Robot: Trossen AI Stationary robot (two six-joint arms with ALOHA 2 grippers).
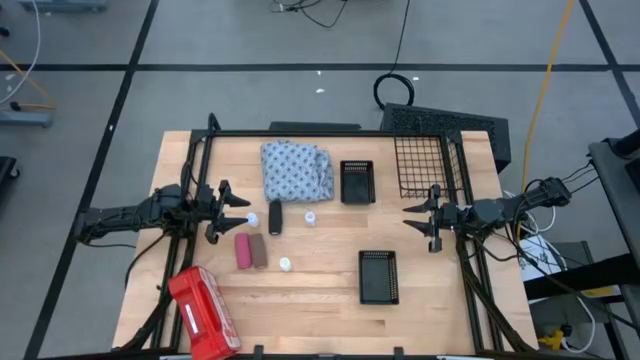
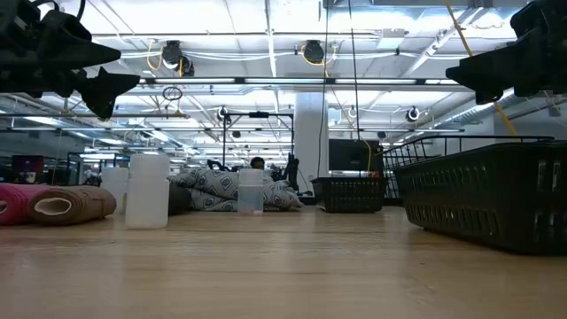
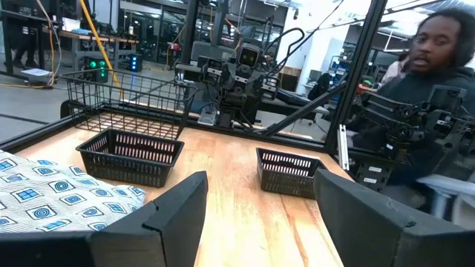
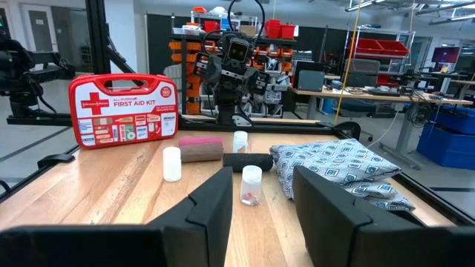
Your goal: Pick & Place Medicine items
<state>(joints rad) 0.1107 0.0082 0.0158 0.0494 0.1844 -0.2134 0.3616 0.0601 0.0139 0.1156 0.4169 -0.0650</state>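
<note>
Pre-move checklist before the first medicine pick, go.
1. left gripper open and holding nothing: ok, poised beside a white bottle.
2. right gripper holding nothing: ok, partly open, waiting above bare table.
3. Tubes reachable: ok. black tube, pink-red tube and brown tube lie flat, uncovered.
4. Other white bottles upright: ok, second bottle and third bottle stand apart from the tubes.
5. Black baskets free of items: ok from the high view.
6. patterned cloth hiding any item: cannot tell.
</note>
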